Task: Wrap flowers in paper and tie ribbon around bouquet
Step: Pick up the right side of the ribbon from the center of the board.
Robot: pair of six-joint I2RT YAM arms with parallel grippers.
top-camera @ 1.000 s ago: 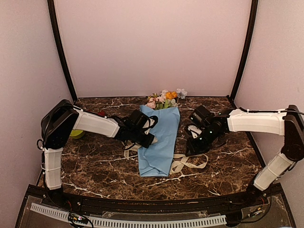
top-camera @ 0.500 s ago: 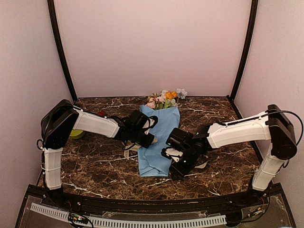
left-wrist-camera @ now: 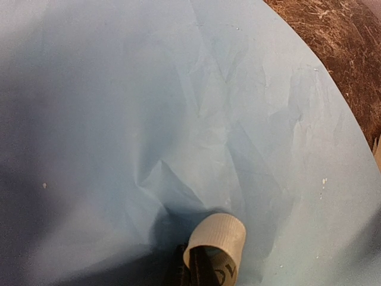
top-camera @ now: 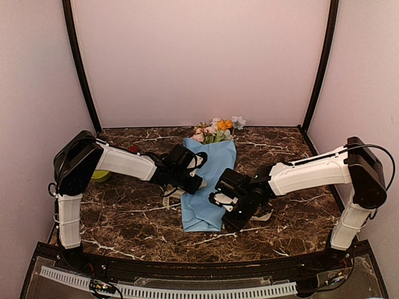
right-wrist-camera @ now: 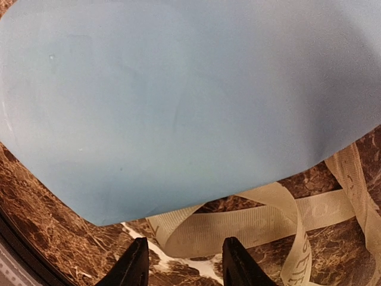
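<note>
The bouquet lies lengthwise on the marble table, its light-blue paper (top-camera: 209,180) wrapped into a cone, with the flowers (top-camera: 215,131) poking out at the far end. My left gripper (top-camera: 193,185) rests at the cone's left edge. In the left wrist view this gripper (left-wrist-camera: 193,271) is shut on a loop of the cream ribbon (left-wrist-camera: 217,238) that lies over the paper (left-wrist-camera: 178,119). My right gripper (top-camera: 221,201) is at the cone's lower right side. Its wrist view shows it (right-wrist-camera: 184,262) open, with the ribbon (right-wrist-camera: 250,223) curling on the table just ahead of the fingertips under the paper's edge (right-wrist-camera: 190,101).
More ribbon (top-camera: 265,217) trails on the table to the right of the right arm. A yellow-green object (top-camera: 100,175) and a small red one (top-camera: 133,149) sit at the left behind the left arm. Pink walls close in the table on three sides.
My right arm has swung left from the table's right side to the cone's lower right edge. The left arm and the bouquet have stayed put.
</note>
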